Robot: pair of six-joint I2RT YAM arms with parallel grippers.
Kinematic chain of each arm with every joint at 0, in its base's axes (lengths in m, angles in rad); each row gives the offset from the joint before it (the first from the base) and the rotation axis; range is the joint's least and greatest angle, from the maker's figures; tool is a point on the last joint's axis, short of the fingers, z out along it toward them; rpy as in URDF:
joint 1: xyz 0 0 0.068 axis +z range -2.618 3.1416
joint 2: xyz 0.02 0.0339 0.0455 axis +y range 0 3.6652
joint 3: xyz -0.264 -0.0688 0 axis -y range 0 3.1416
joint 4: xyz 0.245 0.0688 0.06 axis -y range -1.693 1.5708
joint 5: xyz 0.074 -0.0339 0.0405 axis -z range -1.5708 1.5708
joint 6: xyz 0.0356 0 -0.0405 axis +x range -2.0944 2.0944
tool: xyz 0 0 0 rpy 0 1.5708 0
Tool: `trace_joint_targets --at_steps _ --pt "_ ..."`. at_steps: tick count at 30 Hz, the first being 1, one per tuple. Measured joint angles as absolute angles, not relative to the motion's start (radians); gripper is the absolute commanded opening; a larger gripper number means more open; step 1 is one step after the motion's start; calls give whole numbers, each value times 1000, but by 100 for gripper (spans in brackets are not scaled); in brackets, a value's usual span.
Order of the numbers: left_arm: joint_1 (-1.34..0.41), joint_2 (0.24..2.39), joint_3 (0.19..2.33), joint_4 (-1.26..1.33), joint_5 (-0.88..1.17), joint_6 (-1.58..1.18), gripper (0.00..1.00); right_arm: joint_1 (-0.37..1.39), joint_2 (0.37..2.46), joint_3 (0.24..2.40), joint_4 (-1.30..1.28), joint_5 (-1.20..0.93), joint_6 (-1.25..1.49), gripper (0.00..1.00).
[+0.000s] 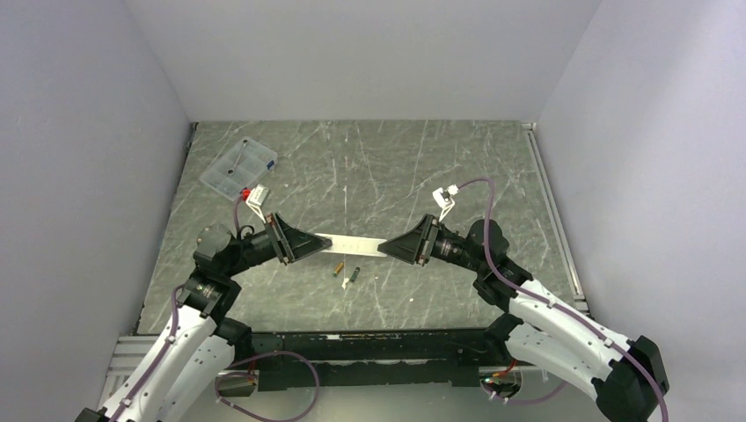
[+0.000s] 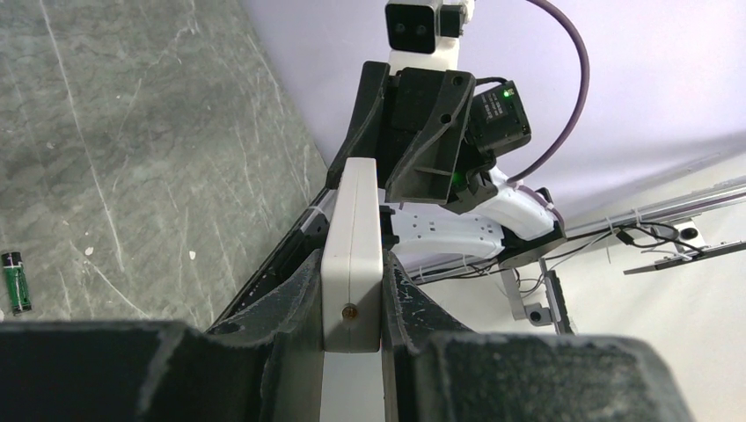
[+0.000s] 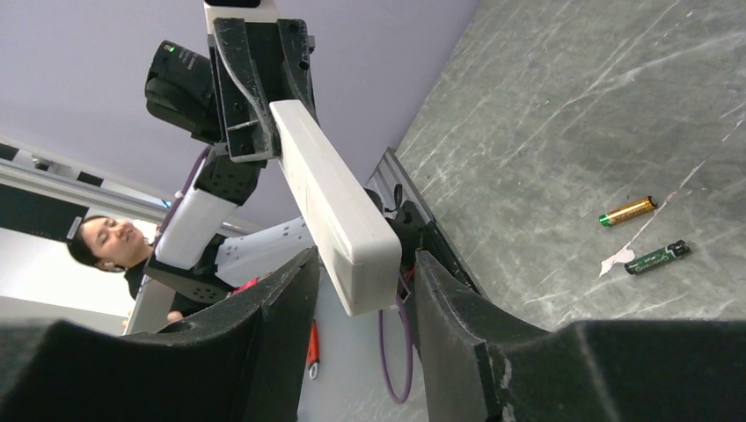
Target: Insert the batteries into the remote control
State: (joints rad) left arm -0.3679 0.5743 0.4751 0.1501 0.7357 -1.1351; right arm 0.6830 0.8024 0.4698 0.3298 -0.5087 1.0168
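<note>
Grip check for you: left gripper (image 1: 321, 243) is pinched tight on the remote control (image 1: 354, 245), which is held up over mid-desk (image 1: 457, 176), long axis left-to-right. The batteries (image 1: 347, 272) lie on the desk just nearward of it, slanted near-to-far, closer to your left arm. Right gripper (image 1: 387, 248) brackets the other end; can't tell if it's actually clamping. Print on the green cell (image 3: 656, 257) is unreadable.

White remote control (image 1: 352, 243), copper-orange battery (image 3: 629, 211), green battery (image 3: 657, 258), grey-veined table (image 1: 396, 167)
</note>
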Motion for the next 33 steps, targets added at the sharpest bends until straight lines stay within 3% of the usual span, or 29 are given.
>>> trace_joint_targets --at_steps 14,18,28,33 --pt "-368 571 476 117 735 -1114 0 705 836 470 346 -506 1021 37" --pt "-368 571 479 106 735 -1107 0 710 841 470 343 -500 1021 31" --pt "-368 566 502 71 735 -1077 0 720 839 477 336 -491 1013 2" --pt "-368 565 508 62 736 -1071 0 726 821 485 302 -479 997 0"
